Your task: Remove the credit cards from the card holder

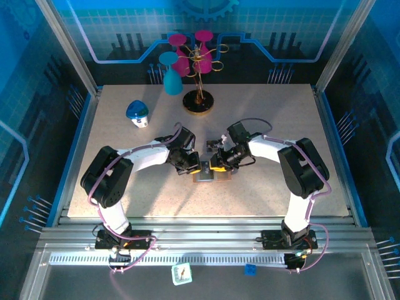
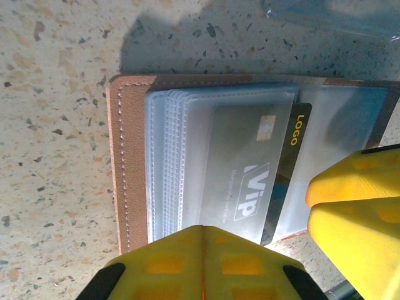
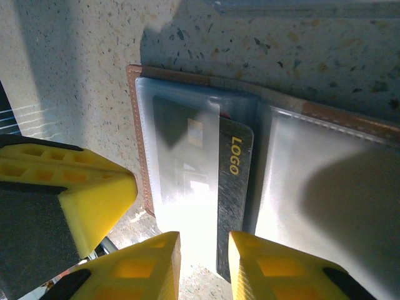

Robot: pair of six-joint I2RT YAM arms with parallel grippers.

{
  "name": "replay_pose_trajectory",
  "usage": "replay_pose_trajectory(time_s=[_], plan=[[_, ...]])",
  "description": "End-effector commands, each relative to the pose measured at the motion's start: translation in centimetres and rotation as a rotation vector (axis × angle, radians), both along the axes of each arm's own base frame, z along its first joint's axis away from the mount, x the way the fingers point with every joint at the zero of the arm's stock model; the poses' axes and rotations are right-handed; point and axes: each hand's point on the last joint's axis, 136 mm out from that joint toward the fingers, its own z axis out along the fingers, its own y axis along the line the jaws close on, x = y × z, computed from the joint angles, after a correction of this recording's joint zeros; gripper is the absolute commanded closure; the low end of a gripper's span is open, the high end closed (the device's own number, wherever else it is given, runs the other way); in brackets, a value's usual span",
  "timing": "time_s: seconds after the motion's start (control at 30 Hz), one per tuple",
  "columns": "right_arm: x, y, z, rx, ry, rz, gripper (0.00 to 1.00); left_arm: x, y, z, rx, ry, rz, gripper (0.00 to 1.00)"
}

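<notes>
The card holder (image 1: 209, 177) lies open on the table between both grippers, with its brown rim (image 2: 128, 162) and clear sleeves (image 3: 312, 175) facing up. A dark credit card (image 2: 250, 175) marked VIP and LOGO sticks partway out of a sleeve, its LOGO strip (image 3: 234, 187) bare. My left gripper (image 2: 203, 232) is shut, its tips over the near edge of the sleeves with nothing seen between them. My right gripper (image 3: 204, 253) stands with its jaws apart, and the card's bare end reaches into the gap beside the right finger (image 3: 262, 262). Any other cards are hidden in the sleeves.
A clear plastic box (image 2: 337, 15) lies just beyond the holder. At the back stand a rack (image 1: 199, 100) hung with pink and teal cups and a small blue-and-white object (image 1: 137, 113). The two grippers nearly touch over the holder (image 2: 353, 200).
</notes>
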Motion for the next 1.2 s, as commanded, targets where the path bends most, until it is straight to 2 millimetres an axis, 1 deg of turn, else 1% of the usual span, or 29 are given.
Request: replay_pose_trajectory(time_s=[0.0, 0.2, 0.4, 0.87, 0.93, 1.07, 1.17], plan=[[-0.2, -0.1, -0.2, 0.021, 0.024, -0.010, 0.73, -0.7, 0.8, -1.4, 0.045, 0.032, -0.012, 0.93], [-0.4, -0.3, -1.0, 0.018, 0.037, -0.015, 0.73, -1.0, 1.0, -1.8, 0.054, 0.043, -0.011, 0.93], [-0.6, -0.5, -1.5, 0.019, 0.047, -0.019, 0.73, -0.9, 0.8, -1.6, 0.046, 0.042, -0.013, 0.93], [-0.7, -0.3, -2.1, 0.034, 0.062, -0.023, 0.73, -1.0, 0.7, -1.9, 0.046, 0.057, -0.019, 0.92], [-0.7, -0.3, -2.3, 0.035, 0.066, -0.023, 0.73, -0.9, 0.6, -1.7, 0.038, 0.055, -0.019, 0.92], [-0.8, -0.3, -2.3, 0.036, 0.068, -0.023, 0.73, -0.5, 0.2, -0.4, 0.021, 0.026, -0.022, 0.92], [-0.8, -0.4, -2.4, 0.037, 0.070, -0.025, 0.73, -0.1, 0.0, 0.0, 0.020, 0.016, -0.023, 0.92]])
